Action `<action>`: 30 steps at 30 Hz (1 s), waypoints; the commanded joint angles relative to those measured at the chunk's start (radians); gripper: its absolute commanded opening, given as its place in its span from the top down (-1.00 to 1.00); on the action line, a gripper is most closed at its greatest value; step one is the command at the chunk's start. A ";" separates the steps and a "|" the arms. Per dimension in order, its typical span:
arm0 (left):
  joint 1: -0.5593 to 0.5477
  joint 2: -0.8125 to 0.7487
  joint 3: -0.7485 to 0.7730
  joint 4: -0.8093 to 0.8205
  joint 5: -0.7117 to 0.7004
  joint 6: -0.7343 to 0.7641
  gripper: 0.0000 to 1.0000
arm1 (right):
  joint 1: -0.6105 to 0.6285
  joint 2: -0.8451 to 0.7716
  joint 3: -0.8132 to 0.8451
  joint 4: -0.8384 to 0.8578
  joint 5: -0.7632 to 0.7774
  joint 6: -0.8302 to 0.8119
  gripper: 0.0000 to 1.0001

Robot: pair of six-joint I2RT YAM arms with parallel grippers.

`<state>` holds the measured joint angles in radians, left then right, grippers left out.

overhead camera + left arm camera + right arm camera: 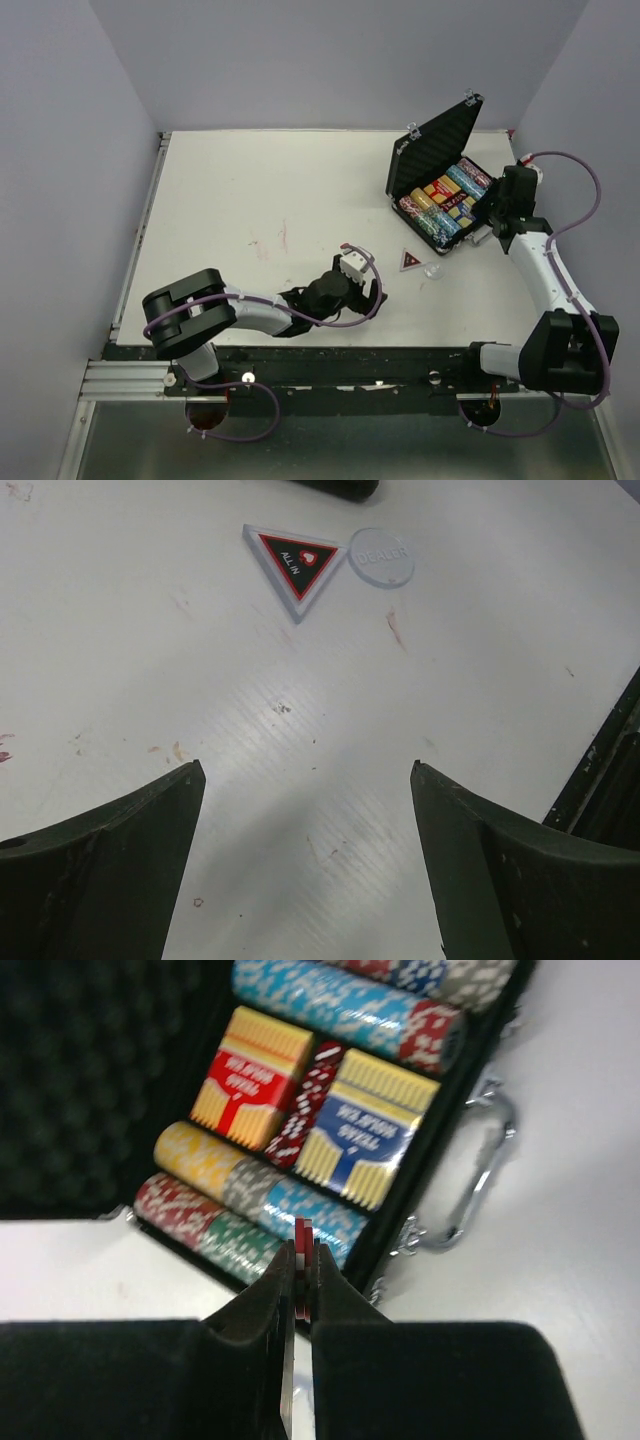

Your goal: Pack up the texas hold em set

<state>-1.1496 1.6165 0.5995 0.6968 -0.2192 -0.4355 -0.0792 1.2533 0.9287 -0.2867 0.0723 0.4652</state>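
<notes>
The black ribbed case (440, 150) stands open at the back right, holding multicoloured chip rows (437, 212) and two card decks (300, 1110). My right gripper (303, 1250) hovers over the case's near edge by its silver handle (470, 1185), shut on a single red chip (304, 1260). The dark triangular "ALL IN" marker (297, 560) and the clear "DEALER" disc (381, 557) lie side by side on the table in front of the case. My left gripper (305, 780) is open and empty, low over the table, short of the marker.
The white table (260, 200) has faint red stains. Walls close it in at the back and sides. A black rail (330, 355) runs along the near edge, and it shows at the right in the left wrist view (600, 770).
</notes>
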 commanded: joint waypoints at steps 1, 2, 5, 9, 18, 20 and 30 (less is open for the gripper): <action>-0.001 0.002 -0.014 0.073 -0.035 0.023 -0.84 | -0.053 0.060 0.058 0.037 0.176 -0.066 0.99; -0.002 0.006 -0.015 0.079 -0.032 0.026 -0.84 | -0.063 0.086 0.071 0.046 0.196 -0.069 0.99; 0.001 0.017 -0.012 0.093 -0.017 0.038 -0.84 | -0.080 0.165 0.119 0.056 0.245 -0.083 0.99; -0.002 0.028 -0.013 0.110 -0.003 0.044 -0.84 | -0.100 0.257 0.165 0.106 0.280 -0.106 0.99; -0.001 0.049 0.005 0.112 0.007 0.050 -0.84 | -0.146 0.451 0.304 0.124 0.259 -0.112 0.99; -0.001 0.054 0.009 0.107 0.009 0.050 -0.84 | -0.146 0.488 0.321 0.126 0.261 -0.115 0.99; -0.001 0.069 0.029 0.095 0.012 0.050 -0.84 | -0.146 0.589 0.338 0.136 0.250 -0.119 0.99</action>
<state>-1.1496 1.6665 0.6022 0.7689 -0.2264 -0.3923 -0.2222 1.8164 1.2419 -0.1738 0.3016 0.3599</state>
